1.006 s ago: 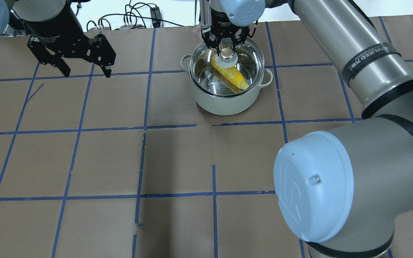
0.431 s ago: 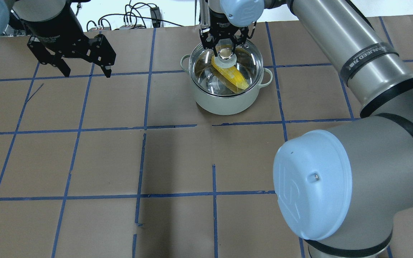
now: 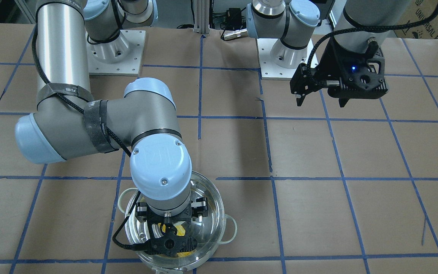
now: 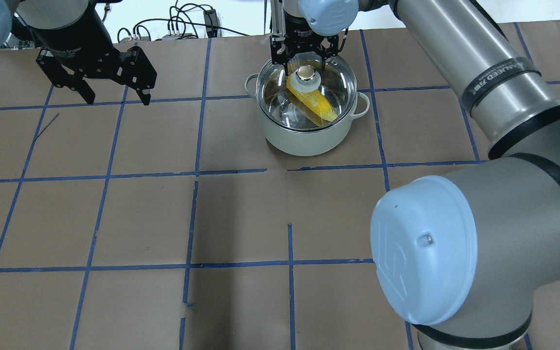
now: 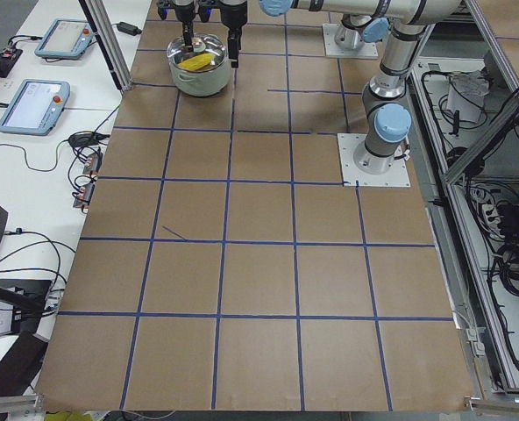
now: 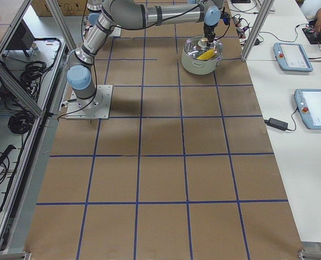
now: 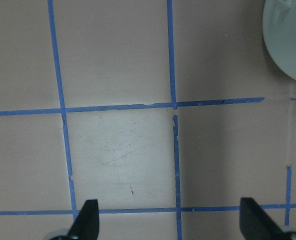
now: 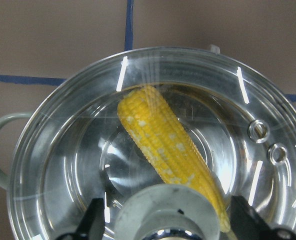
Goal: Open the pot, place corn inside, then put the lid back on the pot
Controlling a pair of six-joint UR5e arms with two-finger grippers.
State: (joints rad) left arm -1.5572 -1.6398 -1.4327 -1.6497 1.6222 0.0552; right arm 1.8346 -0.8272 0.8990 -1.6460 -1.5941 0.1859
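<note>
The pot [image 4: 304, 141] stands on the table at the far middle, pale mint outside. The clear glass lid [image 4: 341, 87] rests on its rim. Through the glass I see the yellow corn [image 4: 316, 104] lying slantwise on the pot's bottom, also clear in the right wrist view [image 8: 163, 145]. My right gripper [image 4: 304, 65] is open, its fingers standing wide on either side of the lid's knob [image 8: 165, 212] without touching it. My left gripper [image 4: 117, 97] hangs open and empty above the table, well to the pot's left. The pot's edge [image 7: 288, 45] shows in the left wrist view.
Brown paper with a blue tape grid covers the table [image 4: 241, 218]. Cables [image 4: 183, 24] lie past the far edge. Teach pendants [image 6: 293, 51] sit on the side bench, with a person's hand [image 6: 319, 24] near them. The right arm's elbow [image 4: 426, 248] bulks over the near right.
The lid rests on the pot's rim. My right gripper has let go of the knob, spread its fingers and lifted slightly. The left arm has not moved.
</note>
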